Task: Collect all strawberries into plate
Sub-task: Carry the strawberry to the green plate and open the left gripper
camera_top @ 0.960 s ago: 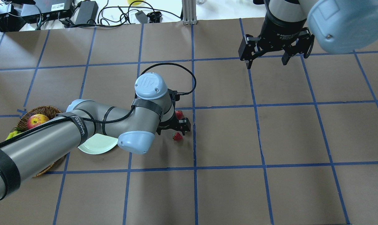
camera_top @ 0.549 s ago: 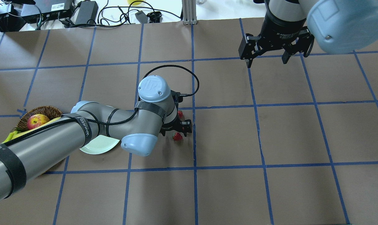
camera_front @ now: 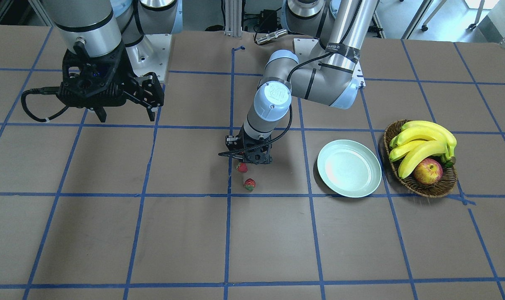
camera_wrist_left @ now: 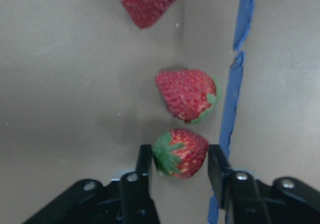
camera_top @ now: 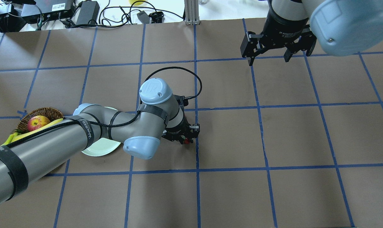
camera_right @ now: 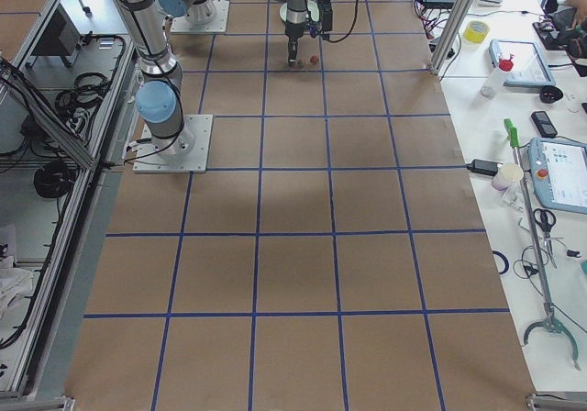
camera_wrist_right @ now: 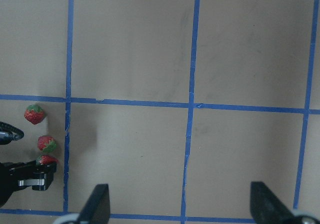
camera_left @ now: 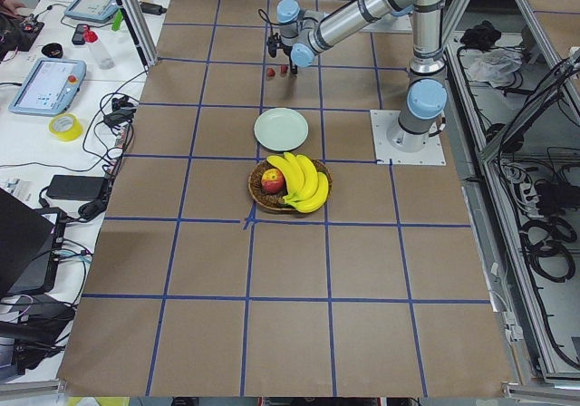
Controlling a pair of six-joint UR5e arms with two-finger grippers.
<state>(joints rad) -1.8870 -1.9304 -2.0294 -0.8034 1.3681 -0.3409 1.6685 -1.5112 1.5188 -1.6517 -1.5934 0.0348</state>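
Shifted toward the robot's edge, the left pincer (camera_wrist_left: 180, 156) now clenches the nearest small red, green-topped strawberry (camera_wrist_left: 181, 153) on the brown paper tabletop (camera_top: 229, 139), mid-width. Two more strawberries (camera_wrist_left: 186, 95) lie just beyond. Round mint-white plate (camera_front: 349, 167) sits nearer the left edge; right pincer (camera_top: 268, 60) hangs released.

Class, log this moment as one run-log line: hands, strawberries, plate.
left hand: shut on nearest strawberry | middle strawberry, far strawberry: loose on table | plate: empty | right hand: open, raised

Plate (camera_top: 101, 149) half hidden under left arm (camera_top: 52, 142); top strawberry (camera_wrist_left: 146, 1) cropped.
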